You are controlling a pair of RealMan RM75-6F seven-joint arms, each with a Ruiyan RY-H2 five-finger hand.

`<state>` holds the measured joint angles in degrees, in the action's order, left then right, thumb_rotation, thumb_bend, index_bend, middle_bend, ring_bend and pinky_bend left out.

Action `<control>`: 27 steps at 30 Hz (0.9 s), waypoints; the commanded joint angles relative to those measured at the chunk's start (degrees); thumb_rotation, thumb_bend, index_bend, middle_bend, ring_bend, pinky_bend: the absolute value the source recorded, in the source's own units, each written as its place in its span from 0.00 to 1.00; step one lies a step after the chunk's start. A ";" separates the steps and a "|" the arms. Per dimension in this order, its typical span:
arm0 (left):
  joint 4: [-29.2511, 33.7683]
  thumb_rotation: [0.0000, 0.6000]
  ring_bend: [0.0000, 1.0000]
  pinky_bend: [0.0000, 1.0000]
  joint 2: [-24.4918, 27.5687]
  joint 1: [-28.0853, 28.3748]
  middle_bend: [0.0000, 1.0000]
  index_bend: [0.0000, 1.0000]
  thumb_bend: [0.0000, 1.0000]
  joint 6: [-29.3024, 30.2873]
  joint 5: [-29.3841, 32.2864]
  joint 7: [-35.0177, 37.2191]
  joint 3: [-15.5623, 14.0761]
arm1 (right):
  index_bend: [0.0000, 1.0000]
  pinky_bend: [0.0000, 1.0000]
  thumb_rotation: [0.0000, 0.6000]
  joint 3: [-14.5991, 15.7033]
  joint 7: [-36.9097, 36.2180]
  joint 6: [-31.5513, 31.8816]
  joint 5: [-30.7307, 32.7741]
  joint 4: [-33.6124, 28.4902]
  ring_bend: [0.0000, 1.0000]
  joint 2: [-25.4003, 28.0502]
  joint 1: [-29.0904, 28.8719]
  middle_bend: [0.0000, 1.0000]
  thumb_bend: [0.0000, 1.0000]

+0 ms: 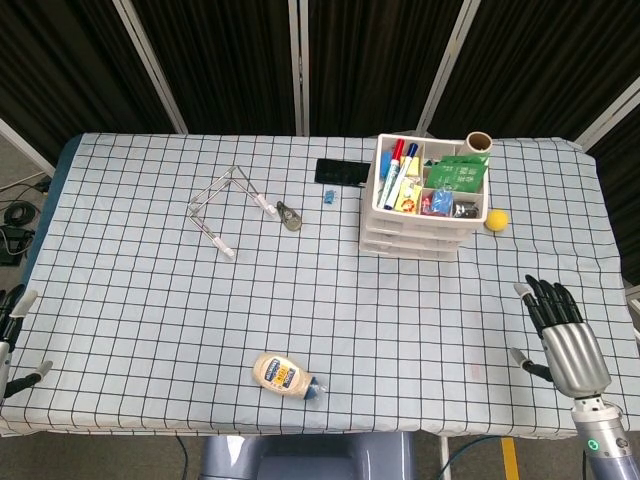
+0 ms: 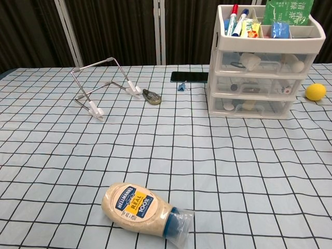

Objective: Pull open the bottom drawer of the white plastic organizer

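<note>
The white plastic organizer (image 1: 420, 215) (image 2: 262, 62) stands at the table's far right, its top tray full of markers and packets. All three clear drawers are pushed in; the bottom drawer (image 2: 250, 106) sits flush, with small items inside. My right hand (image 1: 562, 335) hovers open over the near right edge of the table, well short of the organizer, fingers spread and pointing away from me. My left hand (image 1: 12, 335) shows only partly at the near left edge, fingers apart and holding nothing. Neither hand appears in the chest view.
A yellow ball (image 1: 496, 220) lies right of the organizer, a black phone (image 1: 340, 171) and a small blue clip (image 1: 328, 196) to its left. A wire stand (image 1: 225, 205) and a keyring (image 1: 289, 217) lie mid-left. A mayonnaise bottle (image 1: 285, 376) lies near the front edge.
</note>
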<state>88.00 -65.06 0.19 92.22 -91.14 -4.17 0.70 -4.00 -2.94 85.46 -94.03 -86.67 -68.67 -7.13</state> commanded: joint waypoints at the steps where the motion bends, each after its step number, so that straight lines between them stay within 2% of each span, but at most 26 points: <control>1: 0.08 1.00 0.00 0.00 -0.07 -0.05 0.00 0.00 0.00 0.19 -0.06 -0.12 0.02 | 0.05 0.26 1.00 -1.97 -4.00 -0.48 1.17 -1.72 0.20 -2.12 -1.96 0.21 0.12; 4: 0.22 1.00 0.00 0.00 -0.14 -0.24 0.00 0.00 0.00 0.89 -0.45 -0.14 0.04 | 0.11 0.47 1.00 -4.15 -7.13 -3.29 4.19 -5.17 0.50 -4.31 -4.38 0.52 0.14; 5: 0.23 1.00 0.00 0.00 -0.13 -0.27 0.00 0.00 0.00 0.98 -0.50 -0.12 0.03 | 0.12 0.51 1.00 -4.45 -7.86 -4.37 5.28 -6.15 0.56 -4.51 -4.82 0.58 0.14; 6: 0.24 1.00 0.00 0.00 -0.12 -0.31 0.00 0.00 0.00 1.08 -0.55 -0.09 0.02 | 0.12 0.59 1.00 -4.65 -8.86 -5.68 6.44 -7.34 0.67 -4.57 -5.26 0.69 0.18; 7: 0.25 1.00 0.00 0.00 -0.12 -0.35 0.00 0.00 0.00 1.17 -0.59 -0.03 0.01 | 0.12 0.65 1.00 -4.82 -10.06 -7.13 7.62 -8.61 0.76 -4.46 -5.71 0.77 0.23; 9: 0.25 1.00 0.00 0.00 -0.10 -0.43 0.00 0.00 0.00 1.44 -0.69 0.24 0.04 | 0.11 0.73 1.00 -5.20 -14.77 -11.22 10.50 -12.17 0.85 -3.76 -6.97 0.86 0.37; 11: 0.22 1.00 0.00 0.00 -0.07 -0.50 0.00 0.00 0.00 1.65 -0.73 0.57 0.07 | 0.10 0.77 1.00 -5.51 -20.01 -14.55 12.36 -14.77 0.90 -2.97 -7.99 0.90 0.47; 12: 0.22 1.00 0.00 0.00 0.01 -0.57 0.00 0.00 0.00 1.84 -0.72 0.87 0.12 | 0.08 0.78 1.00 -5.83 -25.42 -17.51 14.07 -16.92 0.91 -2.39 -8.79 0.91 0.50; 14: 0.20 1.00 0.00 0.00 0.18 -0.74 0.00 0.00 0.00 2.31 -0.75 1.45 0.22 | 0.07 0.79 1.00 -6.44 -34.20 -22.74 16.41 -19.47 0.92 -1.22 -10.31 0.91 0.53; 20: 0.13 1.00 0.00 0.00 0.61 -1.00 0.00 0.00 0.00 2.86 -0.69 2.57 0.34 | 0.05 0.80 1.00 -8.23 -47.45 -33.28 22.16 -18.89 0.93 -2.58 -14.27 0.93 0.59; 23: 0.12 1.00 0.00 0.00 0.69 -0.92 0.00 0.00 0.00 2.53 -0.46 2.77 0.37 | 0.04 0.80 1.00 -9.27 -50.36 -36.30 24.30 -16.41 0.93 -5.01 -15.99 0.93 0.60; 27: 0.10 1.00 0.00 0.00 0.77 -0.79 0.00 0.00 0.00 2.09 -0.19 3.00 0.42 | 0.03 0.80 1.00 -10.05 -50.13 -38.43 27.36 -12.97 0.93 -8.68 -17.76 0.93 0.60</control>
<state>88.11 -64.30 -0.62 94.32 -91.34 -1.18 1.11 -13.15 -53.02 48.49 -68.28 -101.37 -75.44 -23.46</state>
